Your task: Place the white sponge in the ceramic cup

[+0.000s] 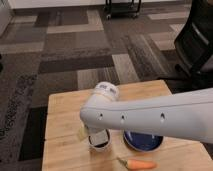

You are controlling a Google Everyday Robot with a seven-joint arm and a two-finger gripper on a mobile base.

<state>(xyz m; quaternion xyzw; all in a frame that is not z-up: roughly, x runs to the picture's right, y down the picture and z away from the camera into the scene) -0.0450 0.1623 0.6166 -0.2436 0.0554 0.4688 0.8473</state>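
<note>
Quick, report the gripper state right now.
Gripper: hidden behind the arm, down at the ceramic cup with the white sponge showing beside it; it is open.
</note>
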